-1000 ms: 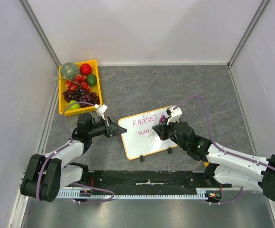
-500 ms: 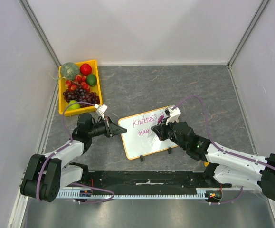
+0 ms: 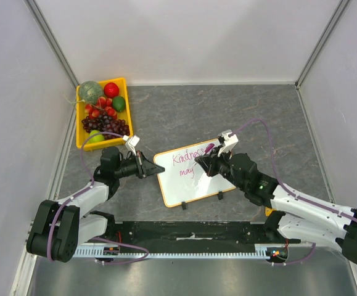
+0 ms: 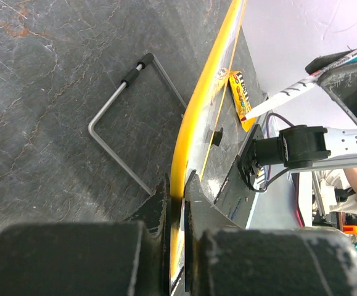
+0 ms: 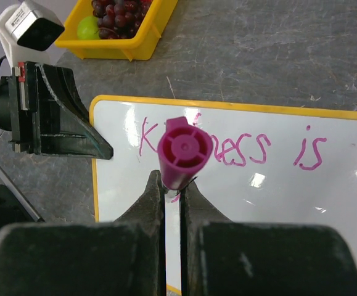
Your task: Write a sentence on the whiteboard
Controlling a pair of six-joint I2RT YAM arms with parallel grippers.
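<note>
The whiteboard [image 3: 187,188] lies tilted at the table's middle, with an orange-yellow frame and two black clips [image 3: 220,196] on its near edge. The sentence [image 3: 188,156] reads "Kindness is" in pink, with "mag" [image 3: 186,172] below. My left gripper [image 3: 154,168] is shut on the board's left edge; the left wrist view shows its jaws [image 4: 177,185] clamped on the yellow frame [image 4: 198,108]. My right gripper [image 3: 205,164] is shut on a magenta marker [image 5: 183,150] held over the writing on the board [image 5: 277,209].
A yellow tray [image 3: 79,137] of fruit stands at the back left. A wire stand [image 4: 119,120] sticks out behind the board on the grey table. White walls close in the left, back and right sides.
My right wrist has risen a little, lifting the marker. The left gripper and the board have not moved.
</note>
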